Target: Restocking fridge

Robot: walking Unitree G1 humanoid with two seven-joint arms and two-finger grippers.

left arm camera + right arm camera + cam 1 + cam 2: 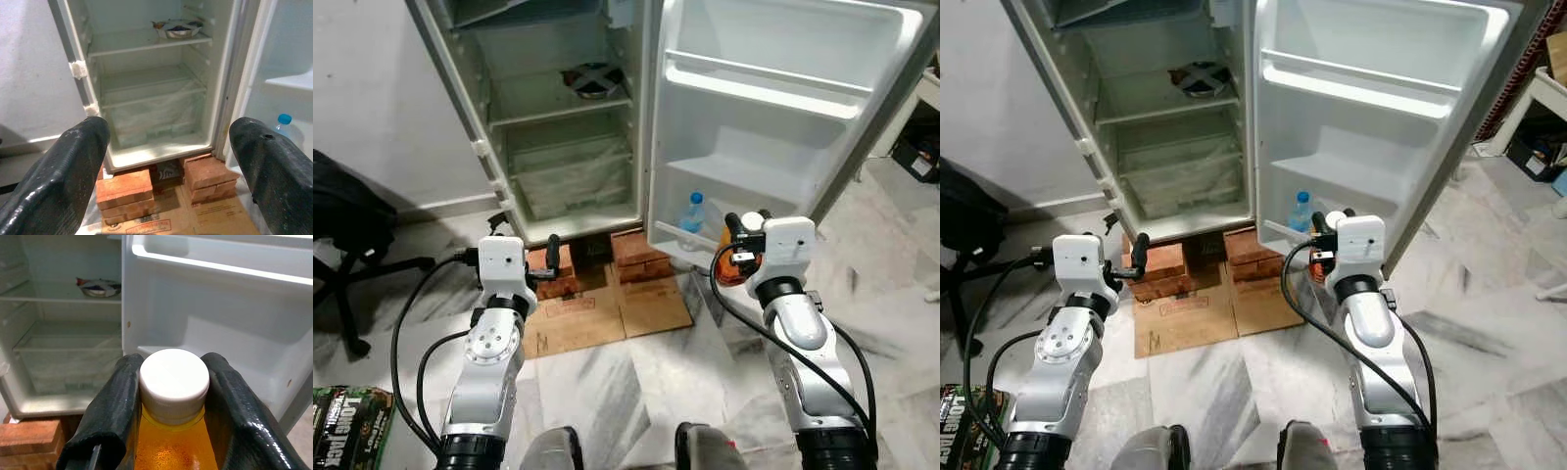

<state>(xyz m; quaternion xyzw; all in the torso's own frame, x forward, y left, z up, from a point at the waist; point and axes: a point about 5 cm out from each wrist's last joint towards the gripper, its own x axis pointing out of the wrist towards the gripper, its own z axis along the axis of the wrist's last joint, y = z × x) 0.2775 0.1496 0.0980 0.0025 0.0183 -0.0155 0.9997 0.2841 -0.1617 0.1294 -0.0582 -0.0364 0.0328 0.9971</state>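
Observation:
The fridge [563,113] stands open ahead, its door [773,108] swung out to the right. A water bottle [692,220] with a blue cap stands in the door's lowest shelf. My right gripper [174,377] is shut on the neck of an orange drink bottle [174,440] with a white cap, held upright just in front of that lowest shelf and right of the water bottle. My left gripper [168,147] is open and holds nothing, low in front of the fridge body. A foil dish [594,80] sits on an inner shelf.
The fridge rests on red bricks [636,253] above a flattened cardboard sheet [607,313] on the marble floor. A clear crisper drawer [570,176] is at the fridge bottom. A black office chair [342,235] stands at the left, a green box [347,426] at the lower left.

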